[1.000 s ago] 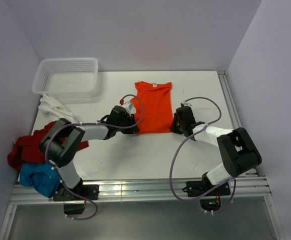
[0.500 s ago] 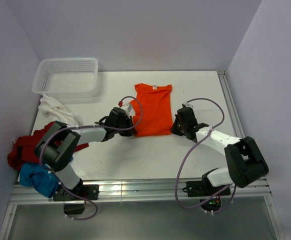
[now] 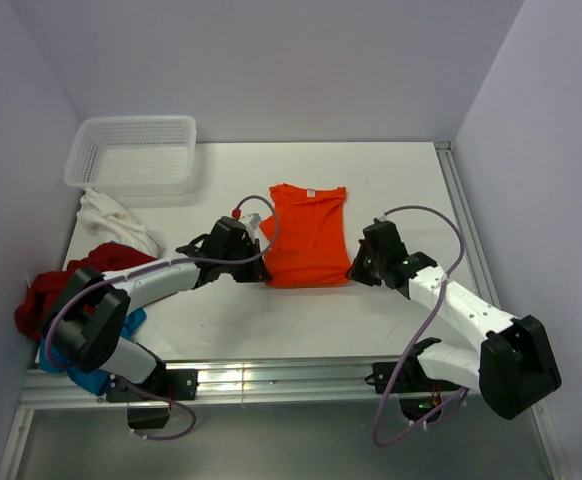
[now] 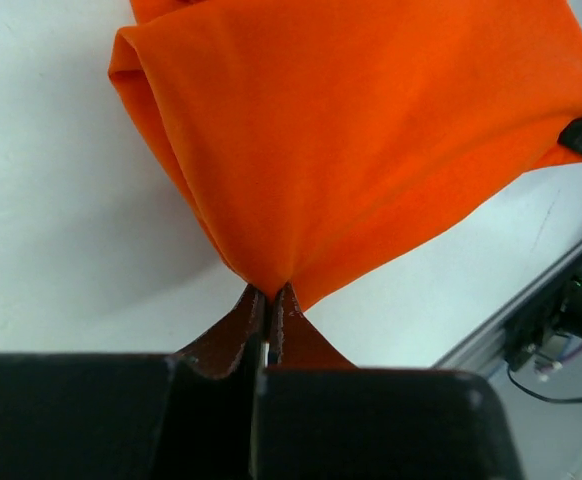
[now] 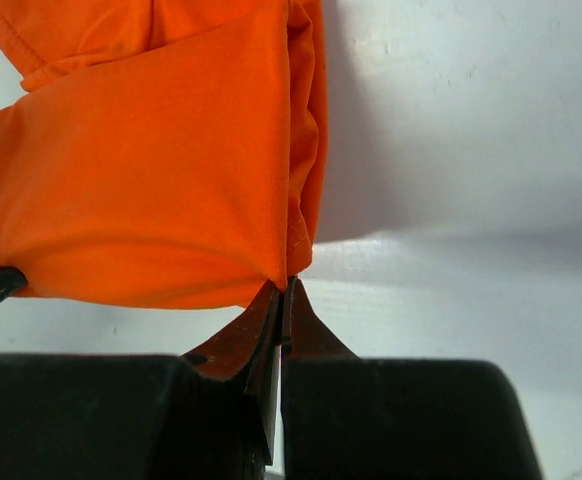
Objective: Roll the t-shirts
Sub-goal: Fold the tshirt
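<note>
A bright orange t-shirt [image 3: 308, 233] lies folded lengthwise mid-table, collar toward the back. My left gripper [image 3: 260, 270] is shut on its near left corner, the cloth pinched at the fingertips [image 4: 271, 296] and lifted off the table. My right gripper [image 3: 354, 270] is shut on the near right corner, orange t-shirt [image 5: 161, 170] rising from its tips [image 5: 285, 290]. The orange t-shirt [image 4: 371, 130] hangs taut between both grippers. A white t-shirt [image 3: 111, 217], a dark red t-shirt [image 3: 56, 290] and a blue t-shirt [image 3: 76, 355] lie piled at the left edge.
A white mesh basket [image 3: 133, 152] stands at the back left corner. The metal rail [image 3: 271, 380] runs along the near edge, with the arm bases and purple cables. White walls close in on both sides.
Both grippers have closed on the shirt's near corners and pulled them toward the near edge and up. The shirt's hem has shifted nearer and spread wider.
</note>
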You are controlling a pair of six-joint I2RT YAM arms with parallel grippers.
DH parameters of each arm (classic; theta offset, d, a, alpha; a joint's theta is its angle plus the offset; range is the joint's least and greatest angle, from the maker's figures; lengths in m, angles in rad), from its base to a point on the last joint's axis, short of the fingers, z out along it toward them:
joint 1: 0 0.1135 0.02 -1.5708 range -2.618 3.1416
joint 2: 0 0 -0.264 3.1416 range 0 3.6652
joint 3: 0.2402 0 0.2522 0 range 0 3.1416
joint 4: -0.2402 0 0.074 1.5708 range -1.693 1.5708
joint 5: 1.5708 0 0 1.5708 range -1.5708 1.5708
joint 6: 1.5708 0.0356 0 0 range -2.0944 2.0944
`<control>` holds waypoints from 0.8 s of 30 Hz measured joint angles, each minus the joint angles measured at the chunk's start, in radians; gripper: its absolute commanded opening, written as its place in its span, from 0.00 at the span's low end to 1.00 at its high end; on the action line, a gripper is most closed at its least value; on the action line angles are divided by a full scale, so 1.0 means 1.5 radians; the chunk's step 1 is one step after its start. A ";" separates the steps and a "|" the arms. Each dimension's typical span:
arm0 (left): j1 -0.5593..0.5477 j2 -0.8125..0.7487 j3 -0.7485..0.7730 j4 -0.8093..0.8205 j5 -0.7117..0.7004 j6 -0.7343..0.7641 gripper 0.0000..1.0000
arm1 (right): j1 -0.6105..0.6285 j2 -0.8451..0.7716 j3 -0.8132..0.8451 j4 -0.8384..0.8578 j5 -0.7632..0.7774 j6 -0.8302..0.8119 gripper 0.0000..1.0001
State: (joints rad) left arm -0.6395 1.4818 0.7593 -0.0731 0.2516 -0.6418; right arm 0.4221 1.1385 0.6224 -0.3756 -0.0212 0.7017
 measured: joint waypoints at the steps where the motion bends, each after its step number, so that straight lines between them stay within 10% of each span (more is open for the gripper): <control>1: 0.000 0.000 0.007 -0.016 0.007 -0.005 0.00 | 0.001 -0.006 0.001 -0.013 -0.002 0.001 0.00; 24: 0.025 0.102 0.208 -0.203 0.077 -0.039 0.00 | -0.061 0.073 0.184 -0.177 -0.032 -0.046 0.00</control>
State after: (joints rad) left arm -0.6025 1.6356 1.0714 -0.3771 0.3664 -0.7010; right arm 0.3309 1.2488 0.8982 -0.6411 -0.0692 0.6323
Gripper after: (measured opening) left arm 0.024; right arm 0.014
